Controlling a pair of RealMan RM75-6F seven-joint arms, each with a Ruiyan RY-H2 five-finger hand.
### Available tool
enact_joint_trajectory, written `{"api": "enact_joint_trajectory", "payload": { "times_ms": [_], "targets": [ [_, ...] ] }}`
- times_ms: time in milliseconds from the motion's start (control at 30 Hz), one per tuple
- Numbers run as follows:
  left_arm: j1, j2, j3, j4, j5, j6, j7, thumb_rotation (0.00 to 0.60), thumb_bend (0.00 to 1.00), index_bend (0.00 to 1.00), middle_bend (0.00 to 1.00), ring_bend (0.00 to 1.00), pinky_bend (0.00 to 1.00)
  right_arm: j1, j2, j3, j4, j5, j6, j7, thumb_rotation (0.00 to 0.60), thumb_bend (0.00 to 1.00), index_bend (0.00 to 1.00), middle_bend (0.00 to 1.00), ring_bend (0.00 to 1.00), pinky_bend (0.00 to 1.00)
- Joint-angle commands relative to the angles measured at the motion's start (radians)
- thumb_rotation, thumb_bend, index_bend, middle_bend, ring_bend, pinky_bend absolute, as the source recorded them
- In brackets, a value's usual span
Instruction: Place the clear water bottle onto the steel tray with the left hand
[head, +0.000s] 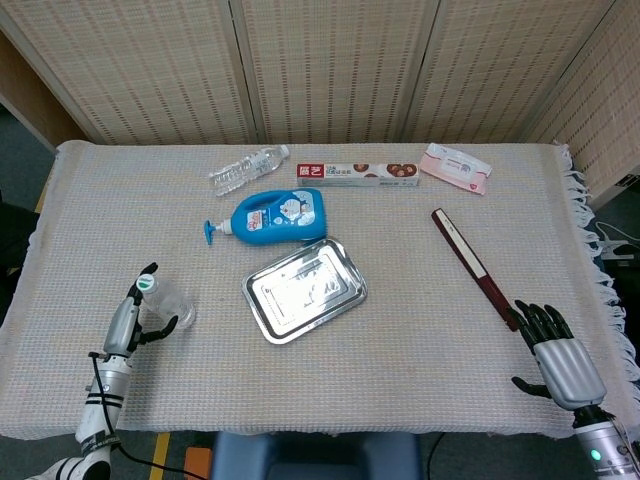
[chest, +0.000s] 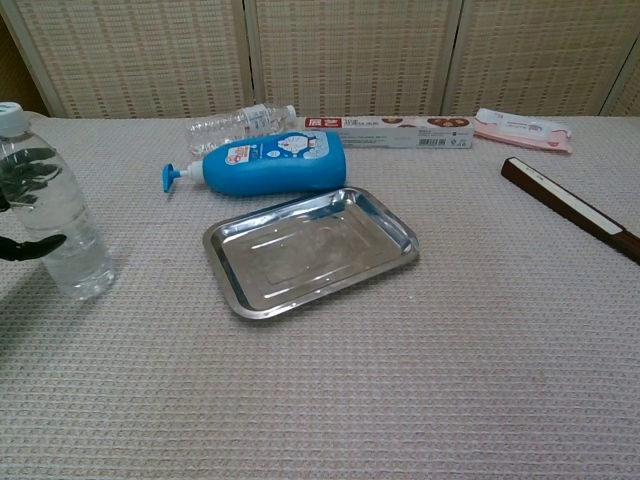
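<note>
Clear water bottle (chest: 55, 215) (upright) stands against the left robot hand (head: 135, 315).

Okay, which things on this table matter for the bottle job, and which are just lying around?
Job: upright clear water bottle, steel tray, left hand.
Lying about: second clear bottle, blue pump bottle, long box, pink packet, dark stick.

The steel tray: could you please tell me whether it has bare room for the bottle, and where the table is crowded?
The steel tray is bare inside. Open cloth lies between it and the upright clear water bottle. Crowding is behind: the blue pump bottle borders its far edge.
</note>
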Motion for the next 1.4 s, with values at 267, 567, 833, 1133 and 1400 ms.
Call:
{"api": "enact_joint_trajectory", "payload": {
  "times_ms": [267, 567, 833, 1133, 1400],
  "targets": [
    [-0.030, -0.093, -0.041, 0.127, -0.031, 0.008, 0.029, 0.600, 0.34, 0.29, 0.30, 0.14, 0.13, 0.004, 0.007, -0.001, -0.009, 0.012, -0.015, -0.002, 0.600, 0.00, 0.00, 0.00, 0.00, 0.00],
    [-0.047, -0.135, -0.095, 0.193, -0.060, 0.007, -0.028, 0.600, 0.36, 0.40, 0.49, 0.27, 0.22, 0.009, 0.003, 0.004, -0.005, 0.027, -0.029, -0.005, 0.600, 0.00, 0.00, 0.00, 0.00, 0.00],
    [-0.040, -0.136, -0.107, 0.198, -0.060, 0.013, -0.082, 0.600, 0.42, 0.63, 0.73, 0.48, 0.36, 0.016, -0.009, 0.010, 0.002, 0.049, -0.048, -0.019, 0.600, 0.00, 0.00, 0.00, 0.00, 0.00],
    [-0.022, -0.127, -0.121, 0.156, -0.056, 0.055, -0.094, 0.600, 0.64, 0.76, 0.85, 0.60, 0.60, 0.023, -0.014, 0.009, 0.001, 0.057, -0.063, -0.021, 0.600, 0.00, 0.00, 0.00, 0.00, 0.00],
    [-0.007, -0.107, -0.162, 0.133, -0.024, 0.176, -0.066, 0.600, 0.80, 0.85, 0.93, 0.69, 0.71, 0.019, -0.003, 0.000, -0.006, 0.040, -0.052, -0.005, 0.600, 0.00, 0.00, 0.00, 0.00, 0.00]
  ]
}}
